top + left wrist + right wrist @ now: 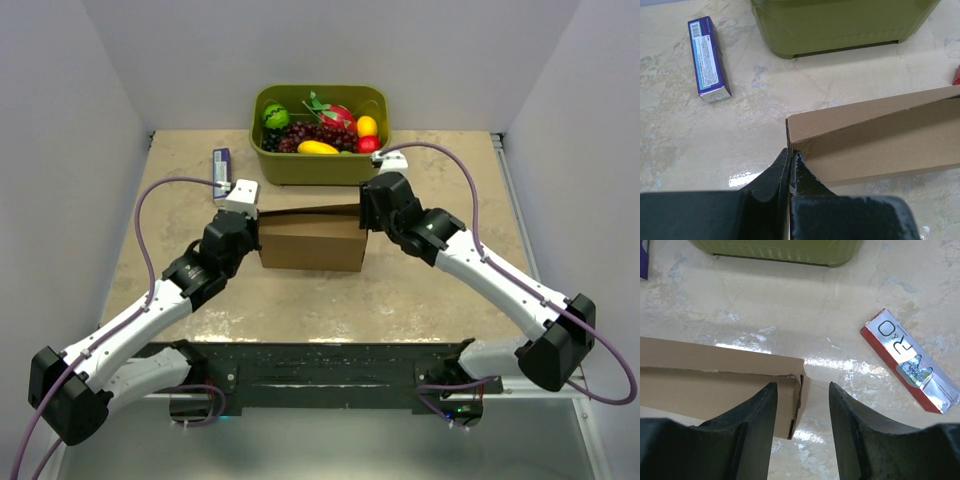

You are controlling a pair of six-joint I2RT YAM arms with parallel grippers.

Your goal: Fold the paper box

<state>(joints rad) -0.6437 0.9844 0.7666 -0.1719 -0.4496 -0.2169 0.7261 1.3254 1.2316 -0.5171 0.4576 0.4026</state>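
Note:
The paper box (312,240) is a brown cardboard box standing open-topped on the table between the two arms. My left gripper (252,225) is shut on the box's left end wall; in the left wrist view the fingers (791,152) pinch that thin wall, and the box's inside (880,135) runs off to the right. At the box's right end is my right gripper (368,212), which is open. In the right wrist view its jaws (801,385) straddle the right end wall (790,390): the left finger is inside the box and the right finger is well clear outside.
An olive-green tub (310,168) of fruit stands just behind the box. A purple carton (222,165) (709,60) lies behind the left gripper. A red and silver packet (910,367) lies on the table to the right of the box.

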